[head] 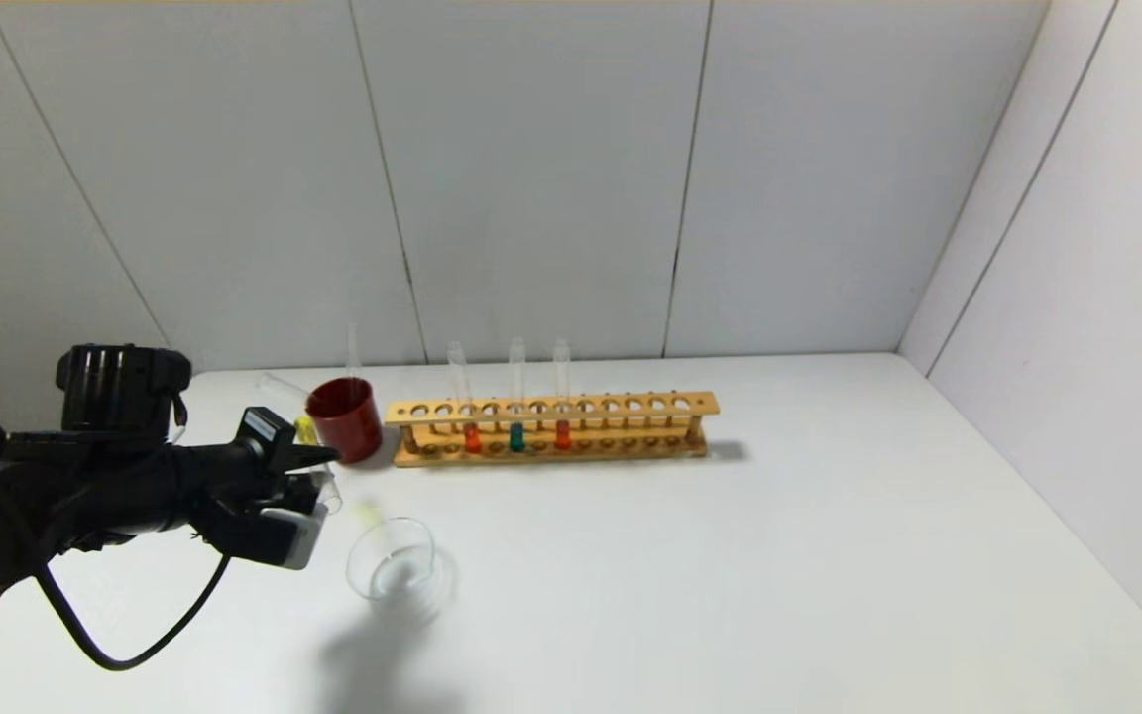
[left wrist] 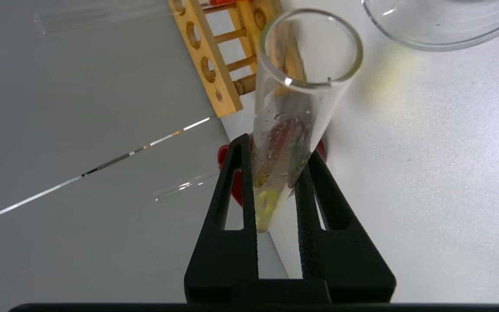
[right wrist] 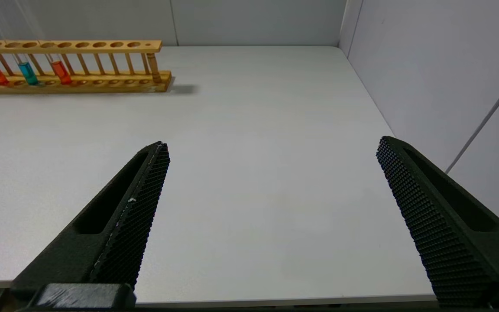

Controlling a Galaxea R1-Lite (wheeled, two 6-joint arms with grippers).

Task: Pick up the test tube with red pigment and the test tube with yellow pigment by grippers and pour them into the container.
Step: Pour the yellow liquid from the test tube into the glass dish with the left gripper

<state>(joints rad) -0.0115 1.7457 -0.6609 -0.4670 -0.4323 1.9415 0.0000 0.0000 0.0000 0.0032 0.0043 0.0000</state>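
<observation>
Now left fingers (left wrist: 275,173) around yellow tube (left wrist: 295,112).

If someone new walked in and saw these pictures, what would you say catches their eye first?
Most likely the left gripper, shut on the test tube with yellow pigment and holding it tilted, mouth toward the container near the table's front left. Next, the wooden rack at the back, holding two tubes of red-orange liquid and one of green, with a dark red cup beside its left end. The right gripper hangs open over bare table.
</observation>
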